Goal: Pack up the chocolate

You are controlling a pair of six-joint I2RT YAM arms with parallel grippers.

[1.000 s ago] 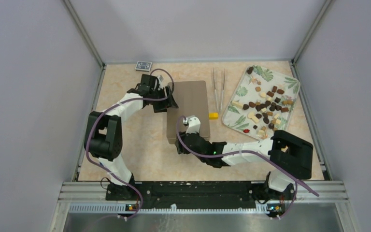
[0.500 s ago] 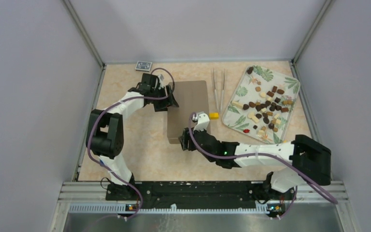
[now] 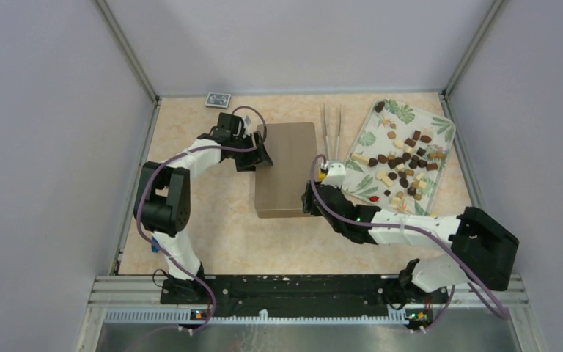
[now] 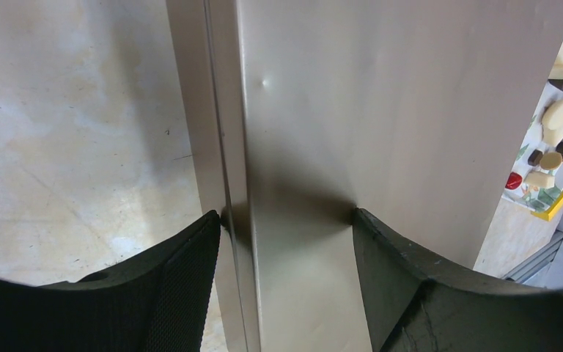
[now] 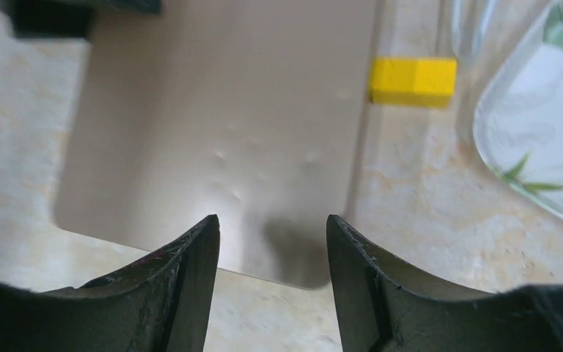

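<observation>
Beige marbled desk (image 3: 212, 227) lies under both my arms. From overhead, all the chocolate (image 3: 403, 165) shows, scattered on a leaf-print tray (image 3: 403, 111) just right of my right gripper (image 3: 309, 204). The left wrist view catches only a few pieces at its edge. That right gripper hangs released over the near right corner of a flat brown box (image 3: 286, 169). My left gripper (image 4: 286, 216) stands spread, straddling the box's left edge. Ahead of the right gripper sits a yellow block (image 5: 413, 81), nearly hidden from above.
</observation>
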